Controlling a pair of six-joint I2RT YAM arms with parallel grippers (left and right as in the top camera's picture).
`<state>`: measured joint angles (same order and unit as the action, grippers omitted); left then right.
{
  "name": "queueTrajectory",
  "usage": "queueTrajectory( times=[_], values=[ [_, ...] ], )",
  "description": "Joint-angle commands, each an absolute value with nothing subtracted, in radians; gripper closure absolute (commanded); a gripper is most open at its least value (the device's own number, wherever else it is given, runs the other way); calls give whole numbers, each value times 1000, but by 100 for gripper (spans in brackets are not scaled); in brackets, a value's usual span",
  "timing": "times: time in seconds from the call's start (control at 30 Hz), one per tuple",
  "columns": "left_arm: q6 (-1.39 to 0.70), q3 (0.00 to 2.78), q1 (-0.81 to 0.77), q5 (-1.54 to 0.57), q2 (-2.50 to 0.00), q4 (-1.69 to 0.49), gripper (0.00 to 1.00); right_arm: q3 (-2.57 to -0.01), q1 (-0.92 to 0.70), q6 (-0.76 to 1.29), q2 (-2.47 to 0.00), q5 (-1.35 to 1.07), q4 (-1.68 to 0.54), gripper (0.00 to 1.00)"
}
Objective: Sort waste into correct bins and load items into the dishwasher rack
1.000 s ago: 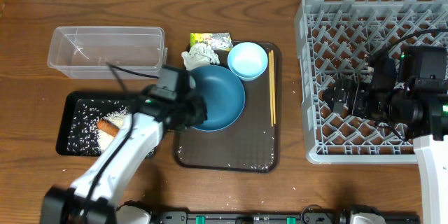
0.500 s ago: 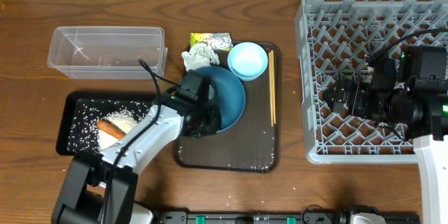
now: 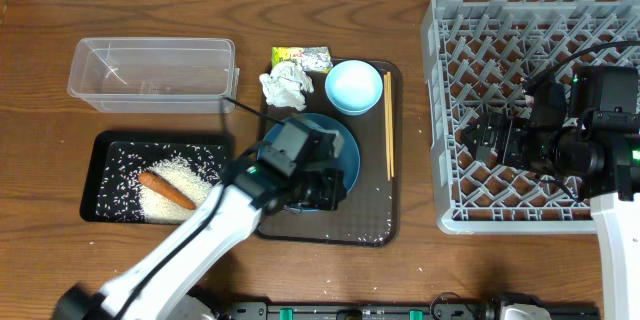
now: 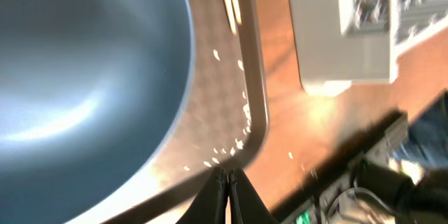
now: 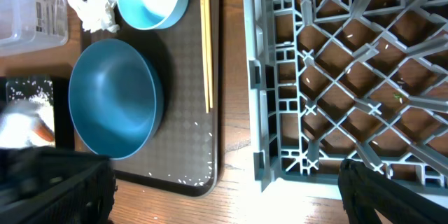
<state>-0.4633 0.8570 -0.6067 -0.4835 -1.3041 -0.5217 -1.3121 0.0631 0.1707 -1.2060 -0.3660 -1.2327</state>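
Left tool (image 3: 325, 188) up above the dark blue bowl (image 3: 340, 148), tips pinched together!
The bowl sits on the brown tray (image 3: 372, 205), with the tips just past its rim, over scattered rice grains (image 4: 246, 112). Right tool (image 5: 227, 178) is spread wide above the grey rack (image 3: 530, 20). Carrot (image 3: 167, 189) lies in the black tray (image 3: 100, 175); tissue (image 3: 285, 84) and wrapper (image 3: 301, 57) sit beside the small light blue bowl (image 3: 353, 86).
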Motion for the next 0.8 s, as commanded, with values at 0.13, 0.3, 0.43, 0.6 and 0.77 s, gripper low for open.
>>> queueTrajectory(
  times=[0.13, 0.3, 0.43, 0.6, 0.77],
  values=[
    [-508, 851, -469, -86, -1072, -606, 74, -1308, 59, 156, -1205, -367, -1231, 1],
    [-593, 851, -250, 48, -977, -754, 43, -1308, 59, 156, -1205, -366, -1231, 1],
    [-593, 851, -45, 53, -965, -851, 19, -1308, 59, 156, -1205, -366, -1230, 1],
    [-593, 851, 145, 53, -968, -944, 12, -1308, 59, 156, -1205, -366, -1231, 1],
    [-594, 851, 246, 53, -968, -1006, 8, -1308, 59, 156, -1205, -366, -1230, 1]
  ],
)
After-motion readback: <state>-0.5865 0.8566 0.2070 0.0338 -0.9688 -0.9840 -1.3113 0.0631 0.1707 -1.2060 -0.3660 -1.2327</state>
